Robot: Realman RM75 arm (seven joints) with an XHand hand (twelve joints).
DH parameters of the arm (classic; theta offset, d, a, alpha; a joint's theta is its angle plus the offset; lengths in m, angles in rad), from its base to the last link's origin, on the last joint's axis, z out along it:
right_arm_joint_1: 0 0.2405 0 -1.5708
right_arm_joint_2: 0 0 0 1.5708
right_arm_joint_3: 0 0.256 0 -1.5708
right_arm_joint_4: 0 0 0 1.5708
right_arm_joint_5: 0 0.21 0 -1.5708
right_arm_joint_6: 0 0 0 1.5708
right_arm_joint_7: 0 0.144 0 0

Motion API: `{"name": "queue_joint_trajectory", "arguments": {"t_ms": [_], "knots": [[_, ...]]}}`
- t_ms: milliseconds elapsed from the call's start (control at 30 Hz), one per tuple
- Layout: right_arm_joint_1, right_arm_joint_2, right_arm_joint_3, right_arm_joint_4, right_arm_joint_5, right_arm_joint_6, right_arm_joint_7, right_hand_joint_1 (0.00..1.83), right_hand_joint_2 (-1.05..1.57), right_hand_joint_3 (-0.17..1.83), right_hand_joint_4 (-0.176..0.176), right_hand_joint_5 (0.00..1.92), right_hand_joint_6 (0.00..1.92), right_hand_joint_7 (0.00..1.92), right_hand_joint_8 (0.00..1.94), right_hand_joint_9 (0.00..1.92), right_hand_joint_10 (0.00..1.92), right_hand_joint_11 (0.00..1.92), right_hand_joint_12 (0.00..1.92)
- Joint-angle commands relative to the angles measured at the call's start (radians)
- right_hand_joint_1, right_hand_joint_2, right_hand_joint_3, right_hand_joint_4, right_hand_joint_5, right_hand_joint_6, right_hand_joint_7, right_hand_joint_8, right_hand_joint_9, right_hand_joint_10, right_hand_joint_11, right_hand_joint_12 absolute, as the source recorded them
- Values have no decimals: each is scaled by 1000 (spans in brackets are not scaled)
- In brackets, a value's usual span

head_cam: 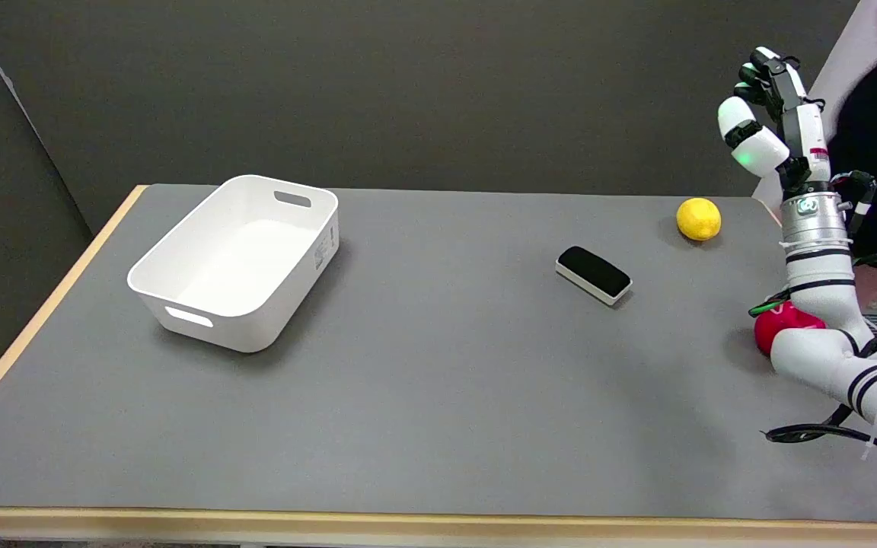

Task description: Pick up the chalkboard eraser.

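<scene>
The job has not begun yet. On the big gray surface (423, 411) sits a white bin (237, 262) with nothing in it. The right hand (770, 122) is up high in the air, far from the eraser (593, 274), fingers spread and holding nothing. The eraser lies flat, between the bin and a yellow lemon (698, 219). Reaching down and grabbing are both left.

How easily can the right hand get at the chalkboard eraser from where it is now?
Probably easily. The right hand is raised in the air, holding nothing. The chalkboard eraser lies alone on bare table; the lemon and the red object sit apart from it.
</scene>
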Motion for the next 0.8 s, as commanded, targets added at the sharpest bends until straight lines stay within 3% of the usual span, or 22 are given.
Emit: {"name": "queue_joint_trajectory", "arguments": {"t_ms": [33, 233, 400, 567, 800], "knots": [[2, 3, 0, 48, -30, -47, -74, 451, 745, 965, -46, 165, 391, 307, 445, 284, 874, -1, 1142], [-20, 29, 20, 168, -126, -170, -210, 473, 733, 973, -52, 164, 402, 307, 461, 282, 871, 0, 1121], [-34, 36, 23, 290, -128, -355, -477, 517, 703, 970, -71, 170, 431, 311, 503, 292, 885, -1, 1082], [-30, -22, 35, 439, 17, -544, -936, 550, 686, 961, -126, 175, 461, 329, 551, 302, 933, -1, 1087], [-23, -192, 21, 597, 453, -553, -1690, 554, 687, 947, -166, 186, 484, 369, 612, 320, 1006, 0, 1131]]}}
